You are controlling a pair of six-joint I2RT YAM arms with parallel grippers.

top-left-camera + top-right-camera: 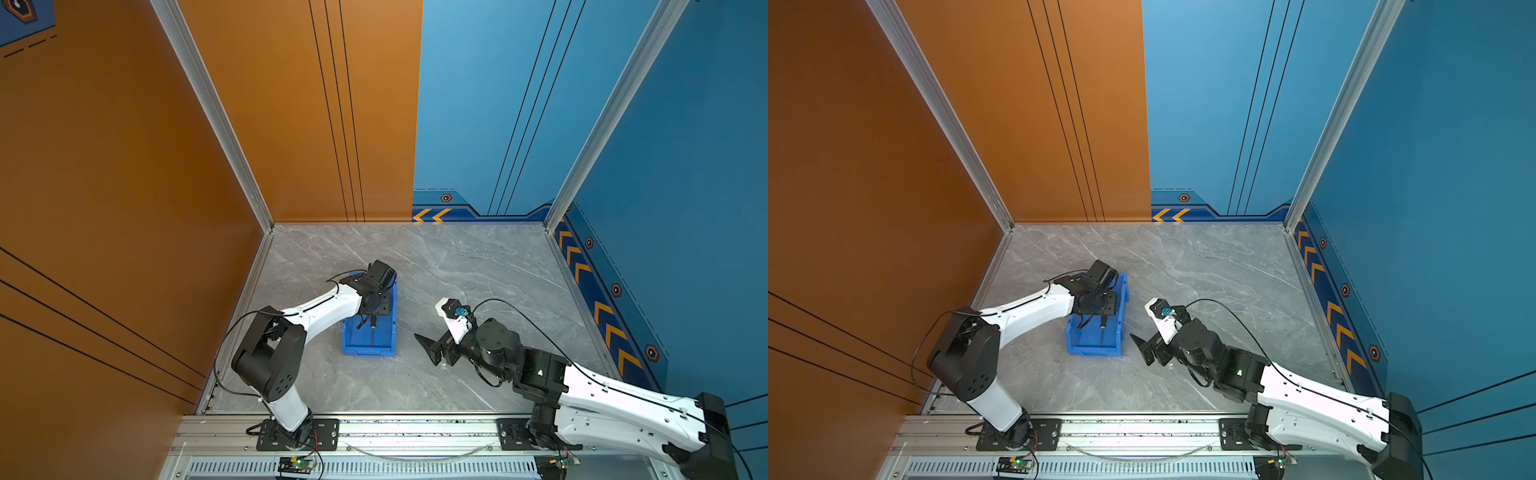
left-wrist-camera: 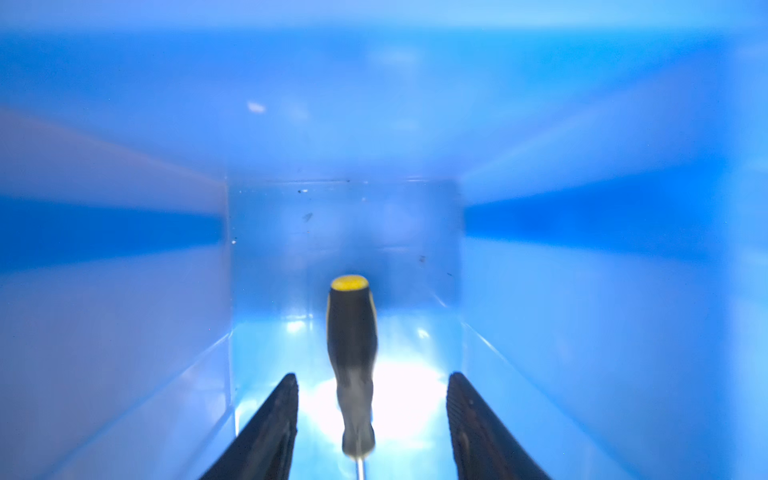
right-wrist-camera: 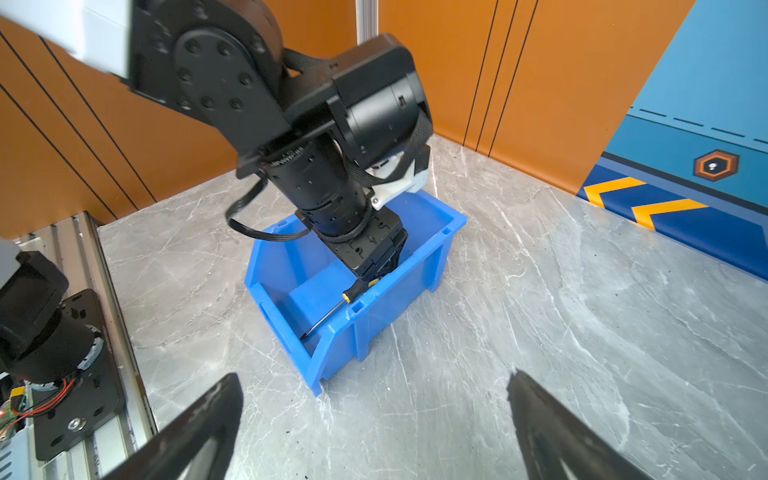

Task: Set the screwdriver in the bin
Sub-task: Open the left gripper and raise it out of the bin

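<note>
The blue bin stands left of centre on the marble floor. My left gripper reaches down inside it, with the bin's walls close on both sides. Its jaws are open. The screwdriver, black-handled with a yellow cap, lies between the jaws with a gap on each side. Its thin shaft slopes toward the bin's front wall. My right gripper hovers open and empty just right of the bin.
Grey marble floor stretches behind and right of the bin. Orange and blue walls close in three sides. An aluminium rail carries both arm bases along the front edge. The left arm's wrist hangs over the bin's rear half.
</note>
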